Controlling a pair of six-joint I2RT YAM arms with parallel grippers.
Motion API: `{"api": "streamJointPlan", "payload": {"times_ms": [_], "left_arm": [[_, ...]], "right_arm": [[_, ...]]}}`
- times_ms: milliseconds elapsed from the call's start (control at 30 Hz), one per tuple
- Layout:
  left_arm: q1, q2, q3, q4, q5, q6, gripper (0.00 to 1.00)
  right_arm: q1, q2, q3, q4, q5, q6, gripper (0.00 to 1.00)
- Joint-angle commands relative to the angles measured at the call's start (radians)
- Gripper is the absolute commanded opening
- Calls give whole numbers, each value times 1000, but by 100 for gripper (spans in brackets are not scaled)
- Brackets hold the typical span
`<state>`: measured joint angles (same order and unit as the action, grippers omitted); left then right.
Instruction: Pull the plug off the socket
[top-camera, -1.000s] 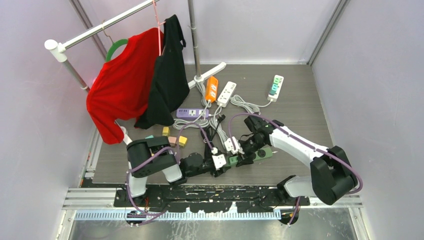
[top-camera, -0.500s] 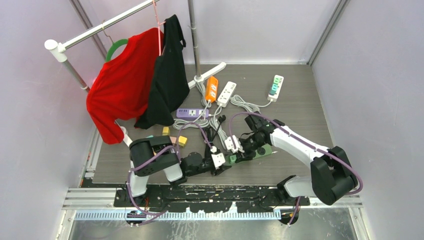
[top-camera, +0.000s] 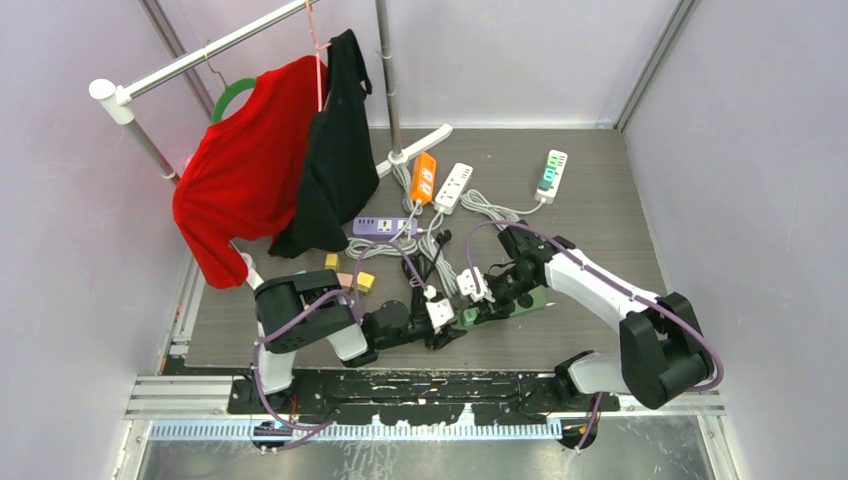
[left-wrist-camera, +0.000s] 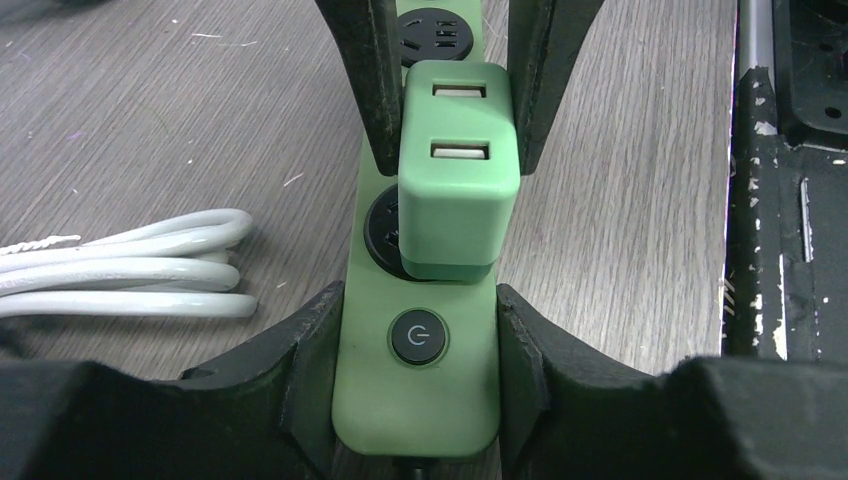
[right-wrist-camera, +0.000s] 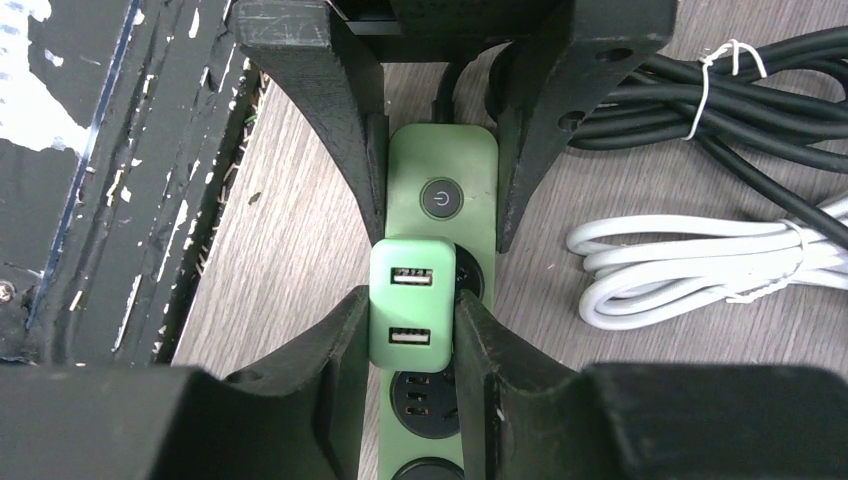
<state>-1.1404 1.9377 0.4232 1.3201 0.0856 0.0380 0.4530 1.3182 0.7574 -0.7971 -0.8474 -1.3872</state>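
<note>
A green socket strip (left-wrist-camera: 415, 400) lies flat on the wood table near the front edge, also seen from above (top-camera: 512, 303). A green plug (left-wrist-camera: 458, 170) with two USB ports sits in the outlet beside the strip's round power button. My left gripper (left-wrist-camera: 417, 335) is shut on the button end of the socket strip, one finger pressed on each long side. My right gripper (right-wrist-camera: 411, 320) is shut on the plug (right-wrist-camera: 411, 300), pinching its two sides from the opposite direction. The two grippers face each other along the socket strip (right-wrist-camera: 442, 165).
A coiled white cable (right-wrist-camera: 690, 260) and black cables (right-wrist-camera: 750, 110) lie beside the strip. The black base rail (left-wrist-camera: 790, 200) runs along the other side. Further back lie orange (top-camera: 424, 177), white (top-camera: 453, 187) and purple (top-camera: 384, 226) strips, small blocks (top-camera: 365, 282) and a clothes rack (top-camera: 250, 170).
Both grippers have closed: the left onto the socket strip, the right onto the plug. The right wrist and the strip have shifted slightly to the right.
</note>
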Motion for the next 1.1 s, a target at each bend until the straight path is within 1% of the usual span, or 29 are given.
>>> {"api": "streamJointPlan", "payload": {"times_ms": [0, 67, 200, 267, 433, 500, 567, 633, 667, 767, 800, 867, 933, 967, 1033, 1067], "left_arm": [[16, -25, 10, -114, -47, -10, 0], [16, -31, 26, -159, -33, -12, 0], [16, -43, 47, -202, 2, -11, 0], [18, -41, 53, -209, 16, -18, 0], [30, -48, 69, -241, 66, -36, 0], [42, -46, 69, -239, 93, -49, 0], [60, -38, 64, -225, 126, -79, 0], [86, -21, 51, -174, 170, -120, 0], [97, -9, 45, -147, 188, -137, 0], [113, 17, 36, -95, 234, -174, 0], [114, 19, 40, -97, 243, -181, 0], [115, 20, 47, -105, 258, -197, 0], [115, 25, 47, -103, 265, -215, 0], [114, 29, 45, -92, 267, -222, 0], [116, 40, 41, -67, 264, -231, 0], [115, 44, 39, -58, 261, -233, 0]], "right_arm": [[-58, -7, 24, -84, -70, -44, 1], [-90, -15, 22, -112, -93, -86, 1], [-97, -27, 17, -115, -109, -89, 1], [-89, -21, 15, -79, -90, -34, 1], [-84, -17, 8, 47, 22, 106, 1], [-86, -18, 6, 51, 31, 110, 1], [-86, -12, 8, -15, 2, 37, 1], [-72, 7, 25, -164, -25, -153, 1], [-60, 12, 31, -189, -31, -187, 1], [-26, 10, 50, -173, -54, -142, 1], [-18, 5, 55, -147, -54, -105, 1], [-13, -2, 72, -69, -48, 24, 1], [-14, -1, 86, 17, 35, 186, 1], [-15, 1, 88, 48, 87, 219, 1], [-26, 4, 81, 56, 147, 196, 1], [-37, 4, 76, 33, 144, 147, 1]]}}
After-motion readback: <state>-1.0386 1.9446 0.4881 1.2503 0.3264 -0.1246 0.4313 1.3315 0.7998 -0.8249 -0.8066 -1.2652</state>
